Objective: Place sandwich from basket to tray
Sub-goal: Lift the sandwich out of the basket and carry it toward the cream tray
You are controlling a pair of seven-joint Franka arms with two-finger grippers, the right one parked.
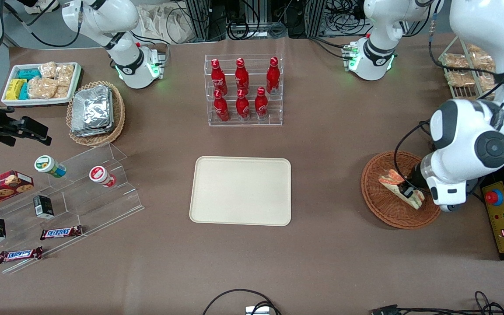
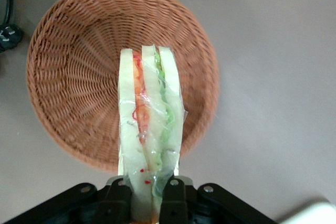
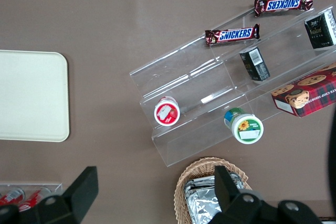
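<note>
The sandwich (image 2: 149, 114), a plastic-wrapped white-bread wedge with orange and green filling, is clamped at its wide end by my left gripper (image 2: 147, 195), which is shut on it. Its tip points out over the round reddish-brown wicker basket (image 2: 73, 77), which lies below it and holds nothing else. In the front view the gripper (image 1: 408, 191) and sandwich (image 1: 391, 180) are over the basket (image 1: 381, 210) at the working arm's end of the table. The cream tray (image 1: 241, 190) lies bare at the table's middle, well apart from the basket.
A clear rack of red bottles (image 1: 243, 89) stands farther from the front camera than the tray. A control box with a red button (image 1: 503, 218) sits beside the basket. A stepped acrylic shelf (image 1: 72, 192), a foil-pack basket (image 1: 96, 113) and a white snack tray (image 1: 42, 83) lie toward the parked arm's end.
</note>
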